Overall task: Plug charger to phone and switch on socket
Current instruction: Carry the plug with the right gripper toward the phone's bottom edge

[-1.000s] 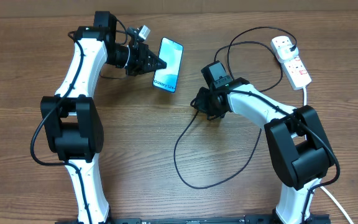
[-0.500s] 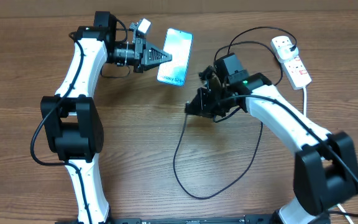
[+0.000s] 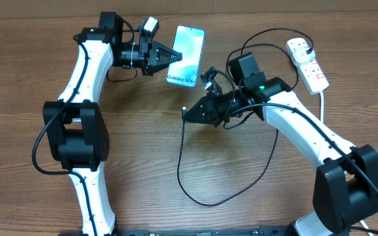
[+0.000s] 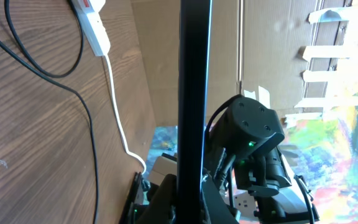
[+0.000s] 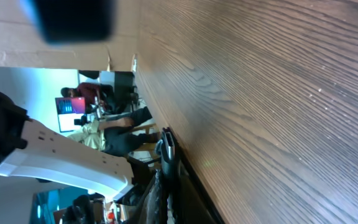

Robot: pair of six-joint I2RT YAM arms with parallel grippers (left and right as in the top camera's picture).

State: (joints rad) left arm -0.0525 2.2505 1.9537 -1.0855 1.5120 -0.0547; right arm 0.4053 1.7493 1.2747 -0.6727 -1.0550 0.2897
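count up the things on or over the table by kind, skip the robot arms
phone: 1
power strip: 1
black charger cable: 1
white cord: 1
total: 4

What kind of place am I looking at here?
Probably a robotics lab or workshop, not a home. White-and-black robot arms, left and right, stand at a wood-grain table. Taped brown cardboard panels screen the area behind it, and the right wrist view shows blurred people in the background.

Blue-screened phone [image 3: 185, 56], black charger [image 3: 207, 205], white socket [image 3: 308, 65]
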